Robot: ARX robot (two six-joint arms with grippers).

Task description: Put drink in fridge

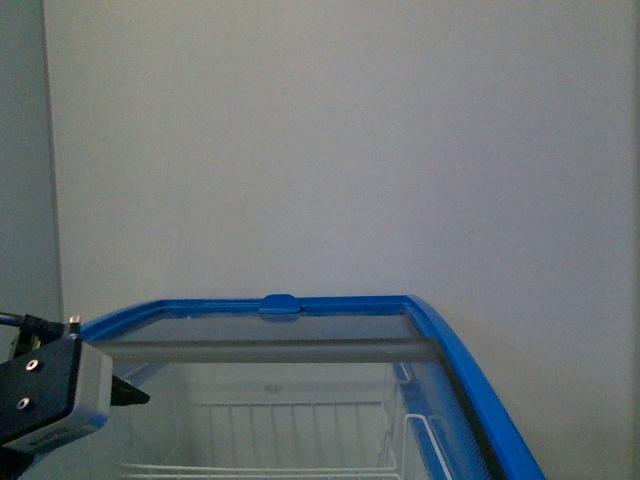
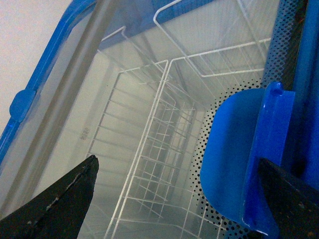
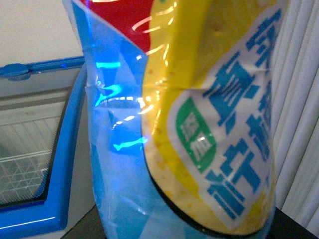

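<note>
- The fridge (image 1: pixel 478 385) has a smooth, glossy blue plastic rim.
- Its sliding lid (image 1: pixel 250 332) is clear glass, edged by a dull grey bar (image 1: pixel 270 351).
- The baskets (image 2: pixel 149 149) inside are thin white coated wire.
- The left gripper (image 2: pixel 176 160) has matt black jaws with scuffed, rough edges.
- The dotted area (image 2: pixel 284 45) is glass printed with small dots; the scoop-shaped piece (image 2: pixel 232 149) beside it is smooth.
- The printed wrapper (image 3: pixel 199 124) is shiny, creased plastic film.
</note>
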